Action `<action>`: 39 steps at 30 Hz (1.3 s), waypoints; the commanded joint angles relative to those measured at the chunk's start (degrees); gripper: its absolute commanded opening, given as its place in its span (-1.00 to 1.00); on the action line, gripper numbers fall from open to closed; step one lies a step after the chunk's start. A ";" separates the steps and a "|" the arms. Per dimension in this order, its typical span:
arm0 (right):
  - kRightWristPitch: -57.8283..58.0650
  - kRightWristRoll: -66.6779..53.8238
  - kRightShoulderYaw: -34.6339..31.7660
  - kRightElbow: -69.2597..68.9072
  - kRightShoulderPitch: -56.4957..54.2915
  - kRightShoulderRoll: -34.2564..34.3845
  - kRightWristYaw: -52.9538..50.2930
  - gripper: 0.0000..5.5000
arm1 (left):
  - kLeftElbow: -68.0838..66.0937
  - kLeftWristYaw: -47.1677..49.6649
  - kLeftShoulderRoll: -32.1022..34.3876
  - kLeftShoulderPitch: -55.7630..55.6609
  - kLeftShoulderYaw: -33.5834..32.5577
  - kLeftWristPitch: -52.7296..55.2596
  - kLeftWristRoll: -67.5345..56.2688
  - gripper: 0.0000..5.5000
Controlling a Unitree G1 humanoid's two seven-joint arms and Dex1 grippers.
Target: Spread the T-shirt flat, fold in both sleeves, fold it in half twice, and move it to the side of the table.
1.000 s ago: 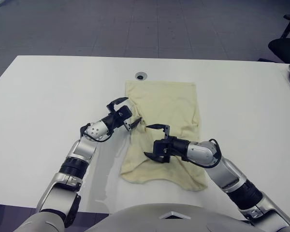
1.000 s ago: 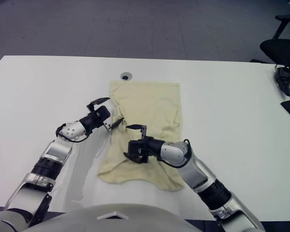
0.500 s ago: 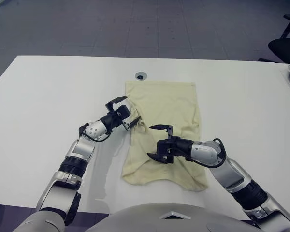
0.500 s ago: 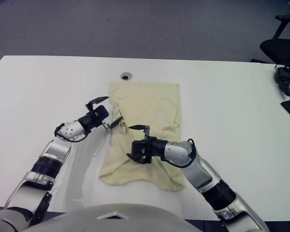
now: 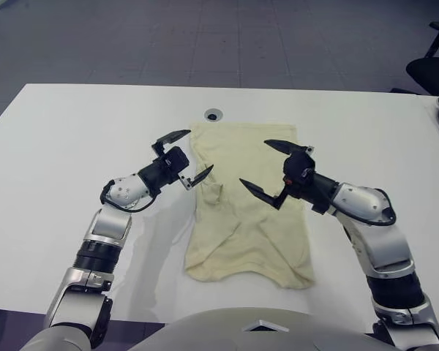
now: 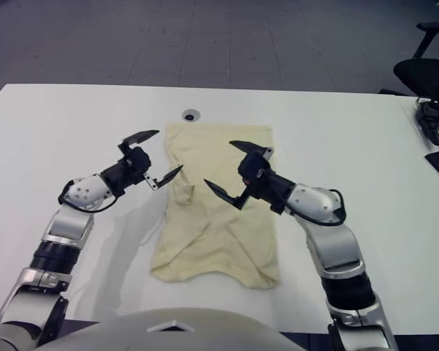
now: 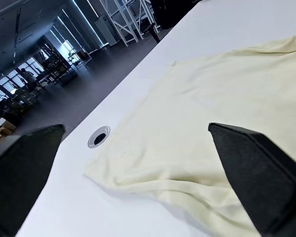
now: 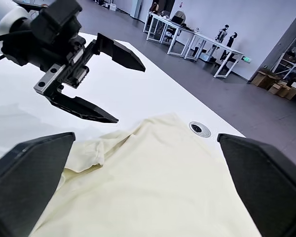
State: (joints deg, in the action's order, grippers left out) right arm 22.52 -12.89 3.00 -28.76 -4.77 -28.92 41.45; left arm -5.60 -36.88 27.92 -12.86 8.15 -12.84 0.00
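- The T-shirt [image 5: 252, 212] lies on the white table [image 5: 58, 146] as a long, narrow strip; its far edge starts just beside the round cable port [image 5: 214, 114] and the cloth runs from there toward the robot
- No sleeve sticks out on either long side, so I judge the spreading and both sleeve folds as done, though not neatly
- On the strip's left edge, about halfway from the cable port to the near end, sits a small pucker [image 5: 214, 193], and the end farthest from the cable port is wavy and uneven
- The strip shows at full length, so both half-folds look not yet done, and the T-shirt sits in line with the cable port in the middle of the table, so the move to the side is also left
- The left gripper [image 5: 200, 150] hangs above the table on the robot's side of the cable port, over the T-shirt's left edge; its two fingers are spread wide with nothing between them, and its forearm slants in from the left
- The right gripper [image 5: 253, 161] hangs to the right of the cable port and nearer the robot, raised over the middle of the cloth; its fingers are likewise wide apart and empty, pointing toward the left gripper, the elbow bent out to the right
- Neither gripper touches the cloth; the two fingertip pairs face each other, near but apart
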 commanded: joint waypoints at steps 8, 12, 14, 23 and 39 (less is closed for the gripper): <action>6.25 1.81 -6.68 -17.58 20.44 -6.53 -4.64 0.95 | 30.68 -13.65 17.46 26.80 -3.74 -0.04 -4.16 0.96; 3.78 3.18 -6.19 -15.55 22.54 -2.36 -9.55 0.95 | 35.74 -14.04 21.69 37.70 -5.84 -2.61 2.79 0.96; 2.18 4.53 -6.55 -12.63 21.81 0.23 -13.09 0.95 | 36.32 -13.70 23.09 39.95 -5.40 -4.03 7.97 0.96; 0.40 3.10 -12.05 -6.28 15.66 7.99 -23.24 0.95 | 41.49 -13.01 23.48 47.85 -3.08 -4.79 15.66 0.96; -0.11 3.44 -11.22 -5.90 14.64 8.23 -24.71 0.96 | 35.16 -11.59 20.56 42.77 4.08 3.48 19.26 0.47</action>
State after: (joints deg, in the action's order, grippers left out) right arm 22.60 -9.62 -8.23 -34.51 9.97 -20.98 17.28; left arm 33.65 -47.12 47.82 30.09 11.59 -13.44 16.45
